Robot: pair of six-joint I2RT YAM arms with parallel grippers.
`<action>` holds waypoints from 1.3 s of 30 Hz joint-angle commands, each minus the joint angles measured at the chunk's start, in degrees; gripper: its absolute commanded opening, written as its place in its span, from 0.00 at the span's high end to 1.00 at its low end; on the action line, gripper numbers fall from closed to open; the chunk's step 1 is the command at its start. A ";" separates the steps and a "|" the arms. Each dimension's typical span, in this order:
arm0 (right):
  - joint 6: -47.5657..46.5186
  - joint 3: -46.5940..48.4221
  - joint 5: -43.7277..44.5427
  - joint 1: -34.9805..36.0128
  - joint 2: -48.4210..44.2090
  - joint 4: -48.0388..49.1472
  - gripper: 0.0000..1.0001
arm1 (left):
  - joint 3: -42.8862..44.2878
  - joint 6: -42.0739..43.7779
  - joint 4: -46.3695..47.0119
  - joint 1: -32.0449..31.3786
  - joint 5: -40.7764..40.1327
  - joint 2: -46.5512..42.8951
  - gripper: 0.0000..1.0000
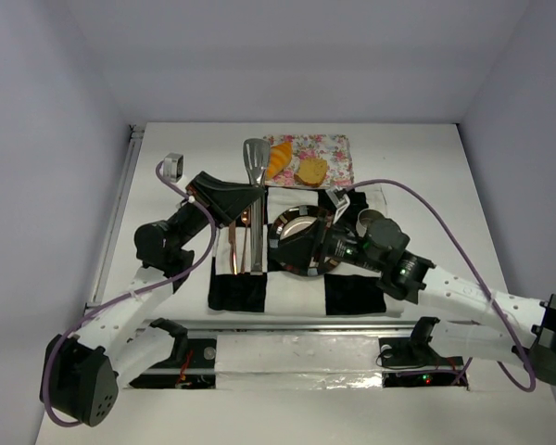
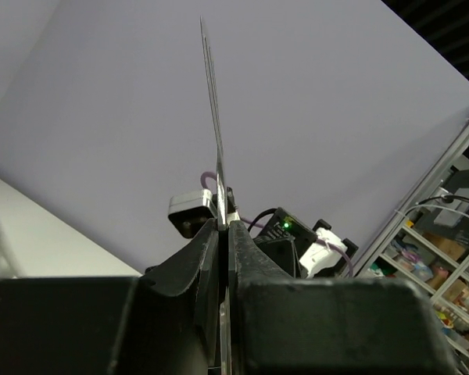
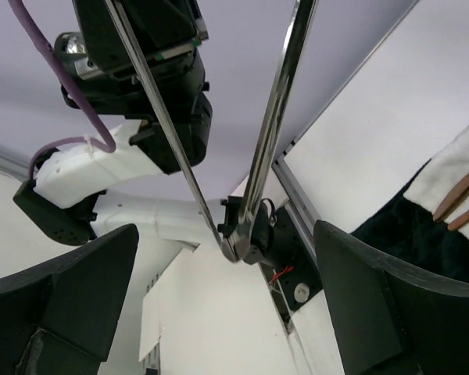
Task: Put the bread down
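Observation:
The golden-orange croissant (image 1: 279, 158) and the round tan bun slice (image 1: 311, 171) lie side by side on the floral napkin (image 1: 332, 146) at the back of the table. A dark, copper-rimmed plate (image 1: 292, 217) sits on the checkered mat in front of them. My left gripper (image 1: 257, 192) (image 2: 225, 226) is shut on a pair of metal tongs; their head is just left of the croissant. My right gripper (image 1: 278, 248) (image 3: 225, 228) is open and empty over the plate's near left side. The tongs' two-bar handle end (image 3: 236, 242) hangs ahead of it.
Copper cutlery (image 1: 242, 236) lies on the black-and-white checkered mat (image 1: 236, 292) left of the plate. A mug (image 1: 374, 222) stands right of the plate. My left wrist camera (image 1: 173, 165) sits at the back left.

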 commanded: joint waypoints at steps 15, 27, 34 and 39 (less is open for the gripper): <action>0.60 7.11 -2.10 1.45 14.67 13.97 0.05 | -2.48 -0.96 11.60 -4.90 -4.45 1.07 1.00; 2.37 3.76 6.69 2.59 13.18 17.84 0.28 | -5.82 -2.19 14.06 -5.95 -7.62 1.42 1.00; 1.93 3.33 9.59 2.59 9.31 12.66 0.34 | -5.82 -1.75 9.68 -5.95 -6.39 1.25 0.89; 2.45 3.76 11.18 2.59 7.29 8.44 0.36 | -5.03 0.18 5.02 -5.95 -5.51 0.46 0.67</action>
